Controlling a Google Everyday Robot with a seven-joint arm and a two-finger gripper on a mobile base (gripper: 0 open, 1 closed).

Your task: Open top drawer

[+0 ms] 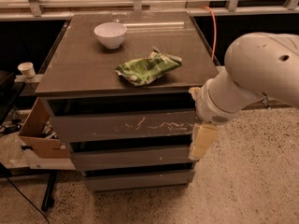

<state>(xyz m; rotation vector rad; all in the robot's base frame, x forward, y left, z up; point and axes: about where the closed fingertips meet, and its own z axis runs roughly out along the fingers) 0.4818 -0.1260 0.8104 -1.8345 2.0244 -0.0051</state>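
Note:
The top drawer [107, 127] is the wide grey-brown front just under the cabinet top, with whitish scratches across its middle and right. It sits flush with the two shorter drawer fronts [131, 157] below it, with a dark gap above its top edge. My gripper [202, 142] is cream-coloured and hangs from the big white arm [252, 78]. It points down at the right end of the top drawer, overlapping the drawer's right edge and reaching to the second drawer's height.
On the cabinet top [79, 73] lie a white bowl [110, 34] and a crumpled green chip bag [147, 68]. An open cardboard box [39, 134] sits at the cabinet's left, with a paper cup [27, 69] above it. An orange cable [214, 27] runs behind.

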